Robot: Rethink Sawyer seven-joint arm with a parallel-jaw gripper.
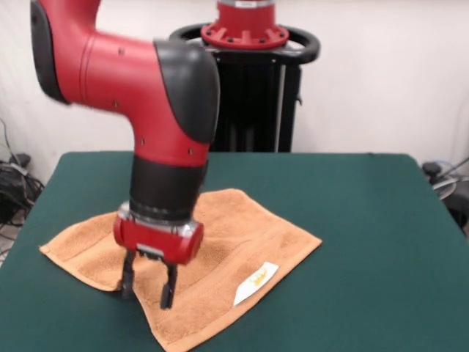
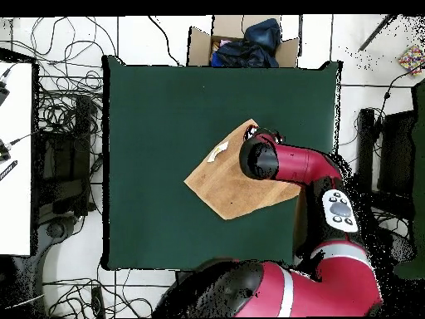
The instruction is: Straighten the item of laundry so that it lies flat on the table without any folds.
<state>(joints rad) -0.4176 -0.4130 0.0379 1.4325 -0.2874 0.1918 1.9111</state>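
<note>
Nearest the camera is the front corner of the orange-tan towel (image 1: 194, 253), which lies on the dark green table (image 1: 366, 242), a little to one side of the middle. A small white tag (image 1: 256, 284) sits on its front edge. Most of the towel looks spread out, but it lies crooked, and a soft ridge runs across it.

One red and black arm (image 1: 157, 110) bends down from above and points straight at the towel. Its gripper (image 1: 149, 284) hangs over the towel's left part in the front view. The two black fingers (image 1: 168, 286) stand apart with nothing between them, and their tips are at the cloth or just above it.

I think the robot is about to grab the cloth. Next it should pinch near an edge and pull outward to smooth the ridge.
</note>
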